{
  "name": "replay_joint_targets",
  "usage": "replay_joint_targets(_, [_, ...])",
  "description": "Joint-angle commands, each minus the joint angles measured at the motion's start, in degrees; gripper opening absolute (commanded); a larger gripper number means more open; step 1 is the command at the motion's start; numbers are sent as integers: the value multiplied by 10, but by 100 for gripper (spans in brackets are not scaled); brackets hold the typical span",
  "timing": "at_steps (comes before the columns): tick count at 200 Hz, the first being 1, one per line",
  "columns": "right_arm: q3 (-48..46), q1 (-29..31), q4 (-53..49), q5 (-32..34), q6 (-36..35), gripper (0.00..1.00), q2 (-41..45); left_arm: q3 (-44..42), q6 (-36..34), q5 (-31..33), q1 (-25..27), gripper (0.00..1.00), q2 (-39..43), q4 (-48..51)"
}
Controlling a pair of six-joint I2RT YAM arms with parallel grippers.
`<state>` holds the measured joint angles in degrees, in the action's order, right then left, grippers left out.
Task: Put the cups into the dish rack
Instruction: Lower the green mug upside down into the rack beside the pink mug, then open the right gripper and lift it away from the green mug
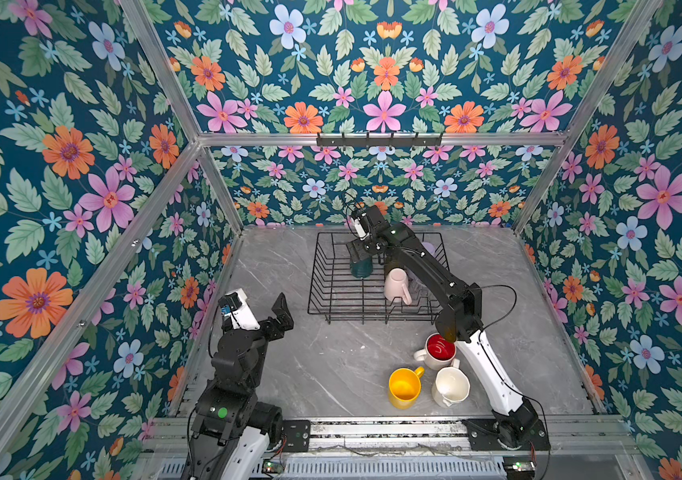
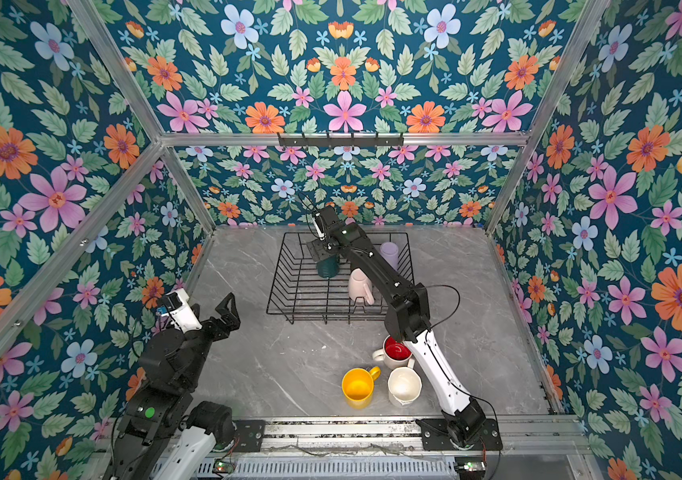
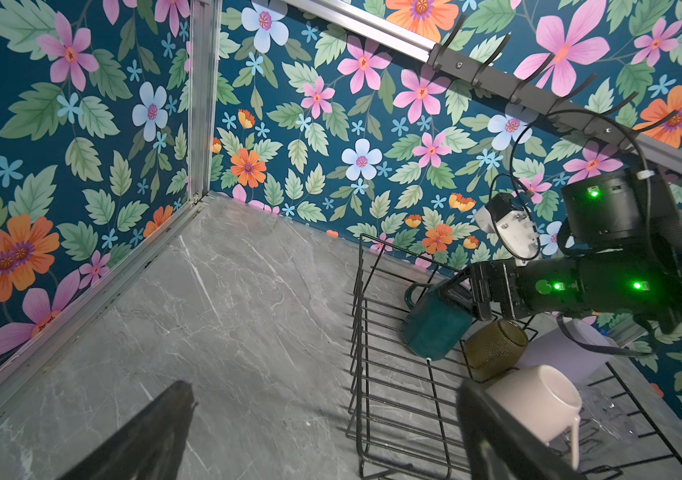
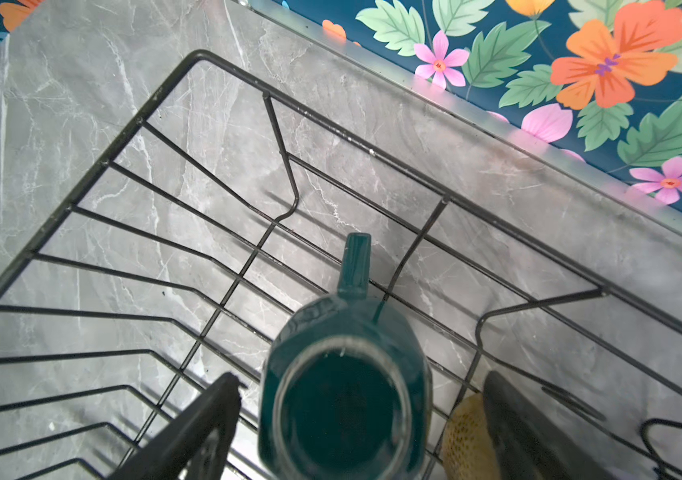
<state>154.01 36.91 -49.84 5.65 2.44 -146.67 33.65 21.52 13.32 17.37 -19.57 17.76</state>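
The black wire dish rack [image 1: 322,266] stands at the back middle of the table. Inside it a dark green mug [image 4: 343,399] sits upside down, its handle toward the back wall. My right gripper [image 4: 362,376] hovers over it, open, one finger on each side with a gap to the mug. An olive-amber glass [image 3: 495,349], a pale pink mug [image 1: 396,286], a lilac tumbler [image 2: 389,253] and a clear glass [image 3: 609,411] also lie in the rack. My left gripper [image 1: 280,315] is open and empty at the front left.
On the table near the right arm's base stand a red-lined white mug [image 1: 439,351], a yellow mug [image 1: 405,387] and a white mug [image 1: 450,387]. A black hook rail [image 1: 379,139] hangs on the back wall above the rack. The right forearm stretches across the rack's right side.
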Motion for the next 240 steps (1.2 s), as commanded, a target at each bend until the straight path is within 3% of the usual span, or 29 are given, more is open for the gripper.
replay_joint_targets(1, [2,1,-1,-4,1,90,7,4,0,-2,0,100,2,-1])
replay_joint_targets(48, [-15,0,2,-9,9,91,53,7,2,-3,0,100,6,10])
replay_joint_targets(91, [-128,1,24,-42,36,91,163,6,7,-6,0,100,5,12])
replay_joint_targets(125, [-311,3,30,-56,61,88,299,6,7,-7,0,100,2,10])
replay_joint_targets(178, [-654,3,29,-40,143,78,600,0,2,-6,-1,100,-14,-8])
replay_joint_targets(240, [-871,3,-73,-4,269,62,807,-2,3,-9,-1,100,-19,-11])
